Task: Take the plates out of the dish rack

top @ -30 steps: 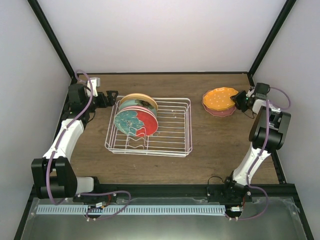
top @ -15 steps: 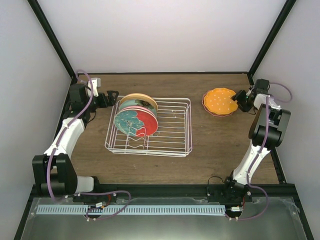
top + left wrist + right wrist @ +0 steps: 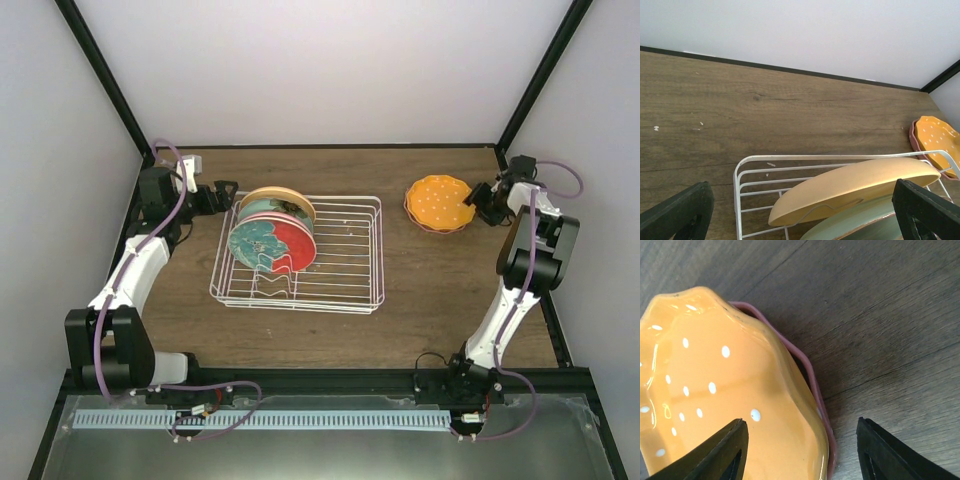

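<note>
left gripper [image 3: 224, 190] apart by dish rack [image 3: 300, 308] | right gripper [image 3: 479, 203] apart (orange plate [image 3: 440, 198] between)

A white wire dish rack [image 3: 345, 262] is set flat on the wooden surface, left of centre; several plates are stood on edge in its left end, packed face to face; a red-and-teal plate [image 3: 272, 243] is seen at the front, a pale yellow plate [image 3: 277, 197] at the back, a teal plate [image 3: 860, 226] just before it; well apart to the right, a dotted orange scalloped plate [image 3: 440, 198] is stacked face up on a pink plate [image 3: 812, 375], of which only the rim is shown.
</note>
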